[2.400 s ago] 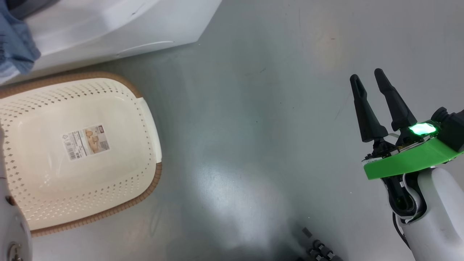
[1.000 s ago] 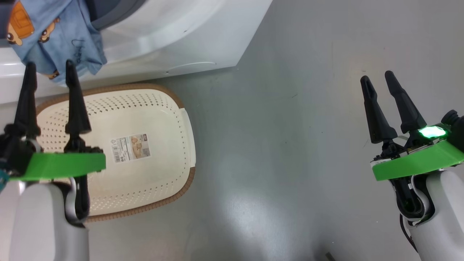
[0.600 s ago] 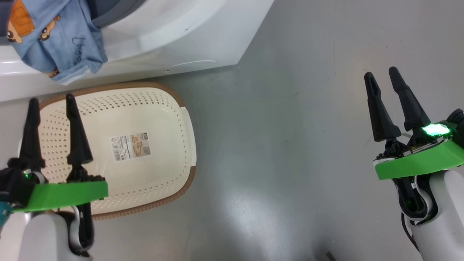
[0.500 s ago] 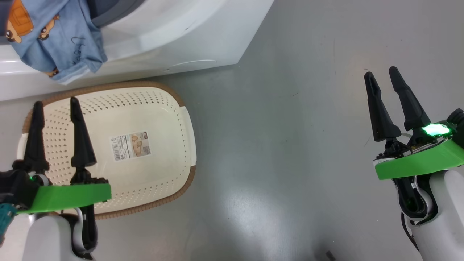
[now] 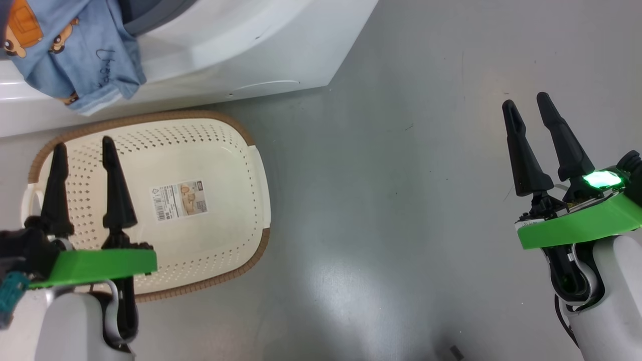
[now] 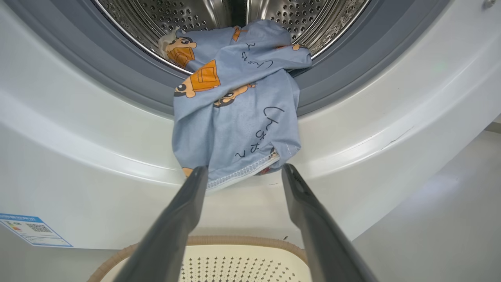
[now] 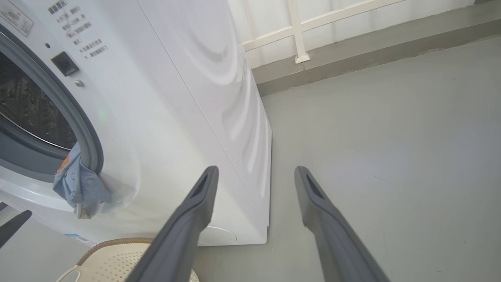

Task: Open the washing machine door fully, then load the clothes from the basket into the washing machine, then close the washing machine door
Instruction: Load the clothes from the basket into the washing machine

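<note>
- The grey floor [image 5: 376, 200] runs from the washer's right side out under the right arm. In the right wrist view it ends at a white rail [image 7: 297, 31].
- The washer [image 5: 241, 45] stands at the top left of the head view. Its mouth is uncovered, showing the grey gasket [image 6: 98, 66] and the steel drum [image 6: 156, 15] in the left wrist view.
- The basket [image 5: 150, 116] sits on the floor just in front of the washer, below the mouth. Its brown rim is close to the white front panel, and whether they touch cannot be told.
- The clothes [image 5: 65, 55] are a light-blue bundle with orange cartoon faces. They lie half inside the drum and spill over the gasket, with a stitched hem hanging down the white front above the basket. The same bundle [image 6: 235, 113] shows in the left wrist view, and in the right wrist view the clothes [image 7: 80, 184] droop from the lower edge of the mouth.
- The left gripper [image 5: 84, 143] hovers over the basket's left half with its fingers spread apart and nothing between them. In its own view the fingertips frame the hanging hem without touching it.
- The right gripper [image 5: 525, 99] hangs over bare floor, well apart from the basket and washer. Its fingers are also spread and hold nothing.
- A paper label [image 5: 179, 200] is stuck on the basket's bottom.
- A blue sticker [image 6: 33, 230] sits low on the washer's front.
</note>
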You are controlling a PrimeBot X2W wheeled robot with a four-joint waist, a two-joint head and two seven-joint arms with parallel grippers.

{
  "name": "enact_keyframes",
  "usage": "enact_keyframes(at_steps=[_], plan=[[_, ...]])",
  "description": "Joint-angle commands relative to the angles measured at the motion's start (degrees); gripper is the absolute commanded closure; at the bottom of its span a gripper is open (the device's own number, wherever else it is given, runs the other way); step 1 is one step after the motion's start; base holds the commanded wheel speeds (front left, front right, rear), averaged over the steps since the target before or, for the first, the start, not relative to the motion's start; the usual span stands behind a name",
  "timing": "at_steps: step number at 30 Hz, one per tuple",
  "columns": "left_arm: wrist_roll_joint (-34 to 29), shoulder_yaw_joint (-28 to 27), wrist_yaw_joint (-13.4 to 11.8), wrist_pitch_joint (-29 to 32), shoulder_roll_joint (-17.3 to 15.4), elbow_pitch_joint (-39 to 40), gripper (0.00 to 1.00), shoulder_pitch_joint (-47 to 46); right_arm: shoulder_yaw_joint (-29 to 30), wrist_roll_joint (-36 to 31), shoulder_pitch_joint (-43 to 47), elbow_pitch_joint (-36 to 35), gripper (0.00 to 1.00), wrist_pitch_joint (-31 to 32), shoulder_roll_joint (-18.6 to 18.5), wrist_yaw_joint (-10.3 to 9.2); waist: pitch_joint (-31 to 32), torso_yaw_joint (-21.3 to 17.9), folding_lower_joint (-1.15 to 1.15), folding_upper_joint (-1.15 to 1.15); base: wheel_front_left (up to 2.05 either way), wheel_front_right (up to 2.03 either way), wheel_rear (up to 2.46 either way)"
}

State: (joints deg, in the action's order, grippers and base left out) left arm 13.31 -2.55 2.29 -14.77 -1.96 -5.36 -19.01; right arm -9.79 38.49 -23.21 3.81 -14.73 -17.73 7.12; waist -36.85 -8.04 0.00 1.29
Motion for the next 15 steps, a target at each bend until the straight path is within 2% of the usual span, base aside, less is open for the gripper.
enact_keyframes(at_steps=[1,8,15], plan=[[0.04,-1.92,0.49,-0.23,-0.92,-0.01,0.00,-0.97,-0.85,-0.28,2.09,-1.17,0.00,-0.27,-0.25,0.36,-0.16,-0.09,0.00,0.00,0.00,0.00,0.00],[-0.18,-2.98,1.84,-0.23,-2.52,-9.41,0.00,-8.70,-1.20,-0.08,1.70,-0.78,0.00,-0.27,0.31,0.36,-0.92,-0.79,0.00,0.00,0.00,0.00,0.00],[-0.24,-3.13,1.92,0.09,-5.23,-23.63,0.00,-18.64,-1.93,0.16,1.10,-0.46,0.00,-0.27,1.04,0.36,-1.41,-2.30,0.00,0.00,0.00,0.00,0.00]])
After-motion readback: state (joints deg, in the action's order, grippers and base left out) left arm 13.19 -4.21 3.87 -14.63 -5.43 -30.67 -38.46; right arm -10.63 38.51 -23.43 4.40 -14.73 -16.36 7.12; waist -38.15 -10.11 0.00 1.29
